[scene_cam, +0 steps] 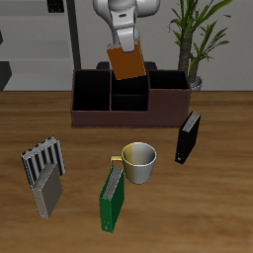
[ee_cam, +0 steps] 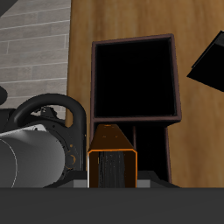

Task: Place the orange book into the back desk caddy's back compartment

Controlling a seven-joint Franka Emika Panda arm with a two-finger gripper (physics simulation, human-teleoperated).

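Note:
My gripper (scene_cam: pixel 123 40) is shut on the orange book (scene_cam: pixel 127 62) and holds it upright, slightly tilted, above the back desk caddy (scene_cam: pixel 128 118). The caddy is a long maroon-brown box with black cells standing at the table's back. The book's lower edge hangs over the caddy's rear middle part, a little above the rim. In the wrist view the orange book (ee_cam: pixel 112 161) is seen edge-on between the fingers, with a large black cell of the caddy (ee_cam: pixel 178 80) open just beyond it. I cannot tell which cell lies straight under the book.
A black book (scene_cam: pixel 188 137) stands before the caddy and also shows in the wrist view (ee_cam: pixel 208 61). A cream mug (scene_cam: pixel 138 162), a green book (scene_cam: pixel 112 198) and a black-and-white striped book (scene_cam: pixel 45 176) stand nearer the front edge. A potted plant (scene_cam: pixel 194 40) stands behind the caddy.

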